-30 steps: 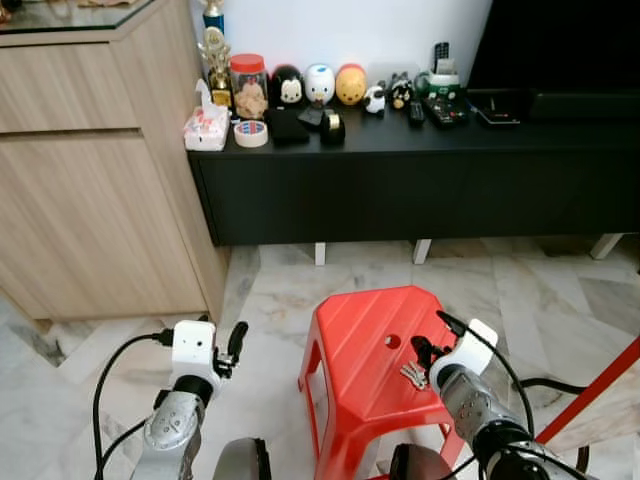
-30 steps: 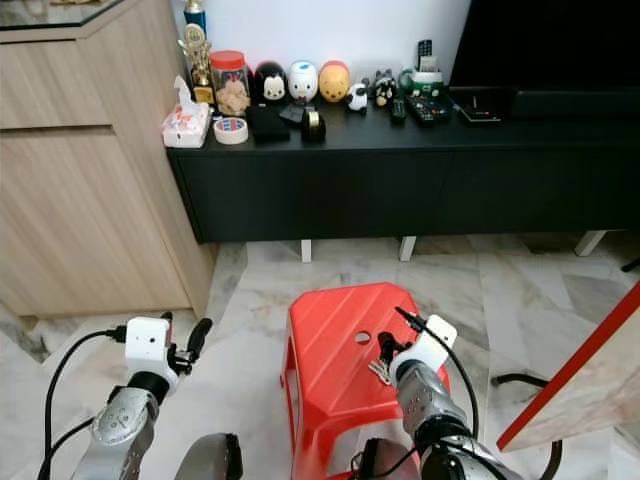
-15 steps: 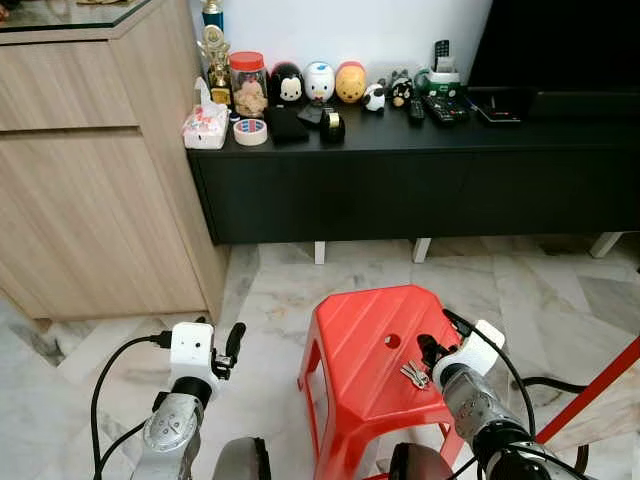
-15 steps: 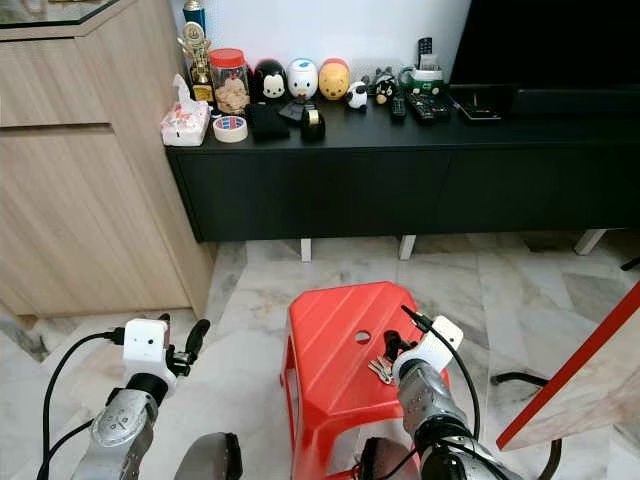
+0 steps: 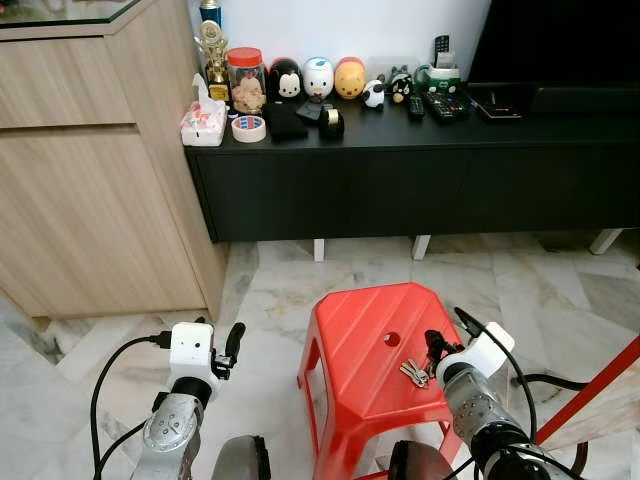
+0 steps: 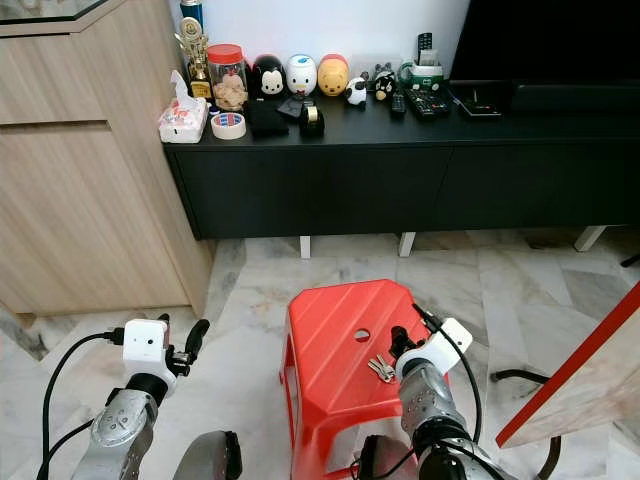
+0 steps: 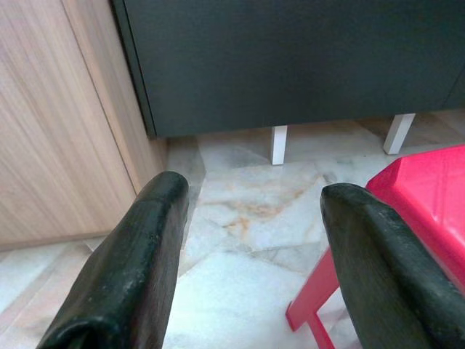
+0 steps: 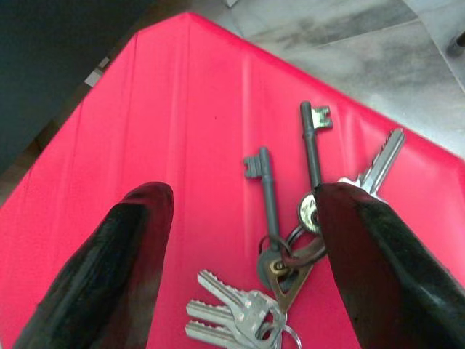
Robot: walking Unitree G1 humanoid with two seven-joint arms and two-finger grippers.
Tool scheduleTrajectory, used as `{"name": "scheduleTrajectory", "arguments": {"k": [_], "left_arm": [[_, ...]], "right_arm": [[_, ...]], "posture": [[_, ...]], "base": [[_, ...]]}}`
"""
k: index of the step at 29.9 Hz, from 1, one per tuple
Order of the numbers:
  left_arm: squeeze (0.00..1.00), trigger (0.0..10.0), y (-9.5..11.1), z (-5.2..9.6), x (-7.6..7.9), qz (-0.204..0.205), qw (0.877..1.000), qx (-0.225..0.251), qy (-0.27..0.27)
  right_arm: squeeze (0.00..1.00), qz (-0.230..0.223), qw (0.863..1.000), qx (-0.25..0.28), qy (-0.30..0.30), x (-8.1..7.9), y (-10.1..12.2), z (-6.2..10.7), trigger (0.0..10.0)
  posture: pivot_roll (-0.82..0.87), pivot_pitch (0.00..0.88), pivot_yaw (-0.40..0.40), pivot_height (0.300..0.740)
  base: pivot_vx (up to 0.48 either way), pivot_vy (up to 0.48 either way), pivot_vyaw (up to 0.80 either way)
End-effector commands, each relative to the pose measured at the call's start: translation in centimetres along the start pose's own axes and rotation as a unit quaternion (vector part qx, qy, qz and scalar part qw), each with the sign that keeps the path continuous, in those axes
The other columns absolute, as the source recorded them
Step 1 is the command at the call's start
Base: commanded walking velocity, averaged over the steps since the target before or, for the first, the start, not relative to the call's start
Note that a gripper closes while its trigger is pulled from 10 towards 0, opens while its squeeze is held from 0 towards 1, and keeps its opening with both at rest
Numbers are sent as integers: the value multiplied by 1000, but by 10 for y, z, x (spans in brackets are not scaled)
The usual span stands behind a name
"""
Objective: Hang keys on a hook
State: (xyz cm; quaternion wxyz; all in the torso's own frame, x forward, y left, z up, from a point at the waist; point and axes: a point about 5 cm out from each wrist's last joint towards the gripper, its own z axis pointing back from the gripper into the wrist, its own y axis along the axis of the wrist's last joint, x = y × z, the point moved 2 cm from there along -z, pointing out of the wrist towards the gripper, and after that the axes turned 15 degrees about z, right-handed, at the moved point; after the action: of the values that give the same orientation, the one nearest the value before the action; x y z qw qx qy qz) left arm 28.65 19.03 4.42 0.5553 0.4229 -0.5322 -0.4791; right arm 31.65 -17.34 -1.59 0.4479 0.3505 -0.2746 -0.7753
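Wood cabinet (image 5: 90, 180) at far left, black console (image 5: 420, 170) with clutter along the wall. Left gripper (image 7: 254, 254) hangs over marble floor (image 5: 270, 300), fingers spread wide, nothing held. Red stool (image 5: 360, 350) sits centre. Keys (image 8: 290, 240) lie flat on stool top, near its right edge, bunch on a ring. Right gripper (image 8: 240, 240) sits low over stool, fingers wide apart, one finger (image 8: 370, 247) overlapping the ring end; grasping nothing.

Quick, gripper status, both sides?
Left gripper: open, holding nothing, beside the red stool.
Right gripper: open over the keys on the stool, not gripping them.
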Motion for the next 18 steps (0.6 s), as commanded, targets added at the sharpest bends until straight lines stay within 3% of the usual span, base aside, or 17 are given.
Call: {"name": "scheduleTrajectory", "arguments": {"k": [1,18], "left_arm": [[0,10000,-3,2,-1,-7,1000,-6,4],[0,10000,-4,1,-1,-8,1000,-5,6]], "right_arm": [[0,-2,1000,-10,-7,3,-7,1,10000],[0,-25,999,-11,-24,9,-9,1,10000]], "posture": [[111,16,-54,598],[111,10,-55,598]], "base": [[0,0,0],[0,0,0]]}}
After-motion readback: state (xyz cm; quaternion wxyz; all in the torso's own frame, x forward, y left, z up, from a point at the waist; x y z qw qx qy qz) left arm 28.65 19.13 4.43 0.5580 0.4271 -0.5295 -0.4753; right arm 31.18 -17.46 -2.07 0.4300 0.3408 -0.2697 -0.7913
